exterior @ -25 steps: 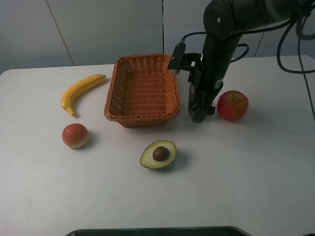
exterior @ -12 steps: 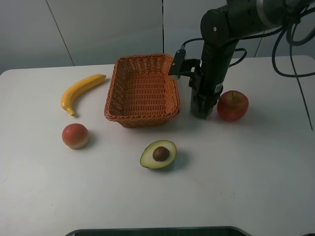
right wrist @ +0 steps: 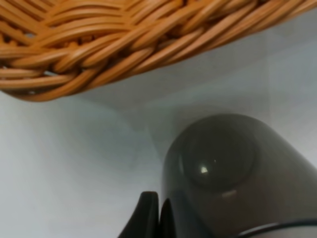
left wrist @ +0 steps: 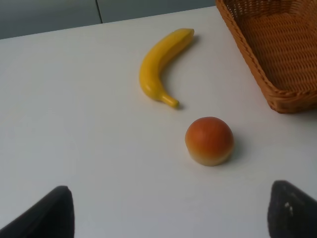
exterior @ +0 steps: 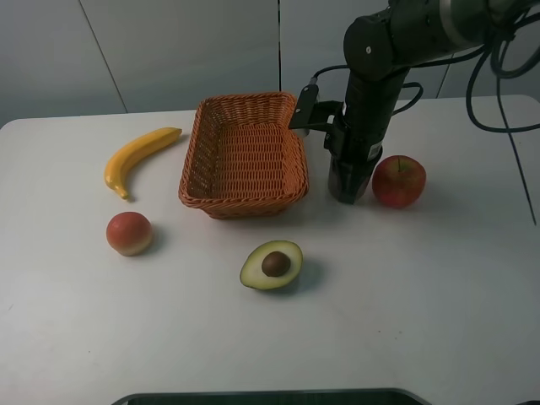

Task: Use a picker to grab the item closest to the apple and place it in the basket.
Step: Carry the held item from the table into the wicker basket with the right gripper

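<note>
The right gripper (exterior: 347, 187) points straight down at the white table (exterior: 422, 295). It is between the brown basket (exterior: 245, 156) and the red apple (exterior: 399, 180). Just beside its fingers (right wrist: 147, 215) is a dark grey round thing (right wrist: 223, 168). It is smooth, with a small shiny spot. I cannot tell if the gripper squeezes it. The left gripper (left wrist: 168, 215) has its fingers spread wide and holds nothing.

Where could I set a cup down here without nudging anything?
The widest bare stretch of table is the front right, in front of the apple and right of the avocado. The front left, in front of the peach, is free. It is crowded between basket and apple, where the right gripper hangs.
</note>
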### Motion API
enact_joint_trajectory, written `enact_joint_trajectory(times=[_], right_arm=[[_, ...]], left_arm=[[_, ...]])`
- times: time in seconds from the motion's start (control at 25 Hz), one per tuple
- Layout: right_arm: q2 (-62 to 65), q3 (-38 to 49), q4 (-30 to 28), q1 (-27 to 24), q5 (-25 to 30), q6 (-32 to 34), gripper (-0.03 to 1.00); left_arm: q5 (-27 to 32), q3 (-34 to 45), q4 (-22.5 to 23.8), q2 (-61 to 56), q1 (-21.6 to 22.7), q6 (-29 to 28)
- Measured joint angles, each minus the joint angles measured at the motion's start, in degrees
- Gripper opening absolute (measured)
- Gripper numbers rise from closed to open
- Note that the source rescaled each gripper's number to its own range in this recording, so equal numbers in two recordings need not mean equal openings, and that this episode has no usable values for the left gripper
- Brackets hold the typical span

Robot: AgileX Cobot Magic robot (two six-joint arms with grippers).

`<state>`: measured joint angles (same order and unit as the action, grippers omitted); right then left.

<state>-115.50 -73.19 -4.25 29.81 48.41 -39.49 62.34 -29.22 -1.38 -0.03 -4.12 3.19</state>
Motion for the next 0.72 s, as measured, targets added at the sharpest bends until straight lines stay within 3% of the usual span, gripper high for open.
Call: enact_joint_trajectory(times=[0.72], right_arm=[[5.23,0.00,-1.03,0.00,-0.62,0.47,0.00]], left_arm=[[0.00,0.00,0.00,0.00,0.00,0.00]])
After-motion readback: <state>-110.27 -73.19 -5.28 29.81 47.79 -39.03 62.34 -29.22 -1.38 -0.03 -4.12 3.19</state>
